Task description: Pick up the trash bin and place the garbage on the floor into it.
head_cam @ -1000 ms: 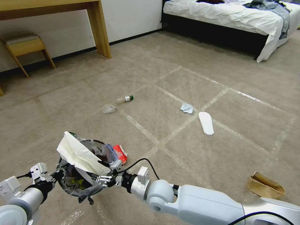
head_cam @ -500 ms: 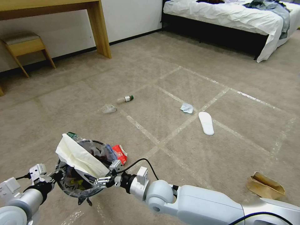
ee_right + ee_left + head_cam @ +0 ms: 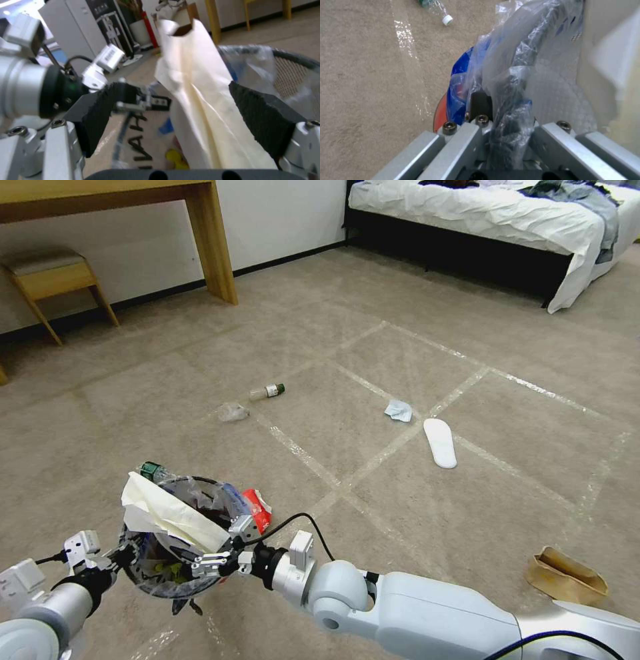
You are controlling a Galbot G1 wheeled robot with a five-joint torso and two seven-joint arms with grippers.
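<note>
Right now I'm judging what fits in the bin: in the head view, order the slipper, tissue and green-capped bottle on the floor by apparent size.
1. Slipper, clearly largest.
2. Bottle and tissue look alike; the bottle lies farther off, so unranked.

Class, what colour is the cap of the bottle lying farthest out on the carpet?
Green; head view shows the bottle best.

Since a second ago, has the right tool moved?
Yes. The right tool, open beside the paper bag, has shifted slightly up and toward the robot, away from the red wrapper on the floor.
</note>
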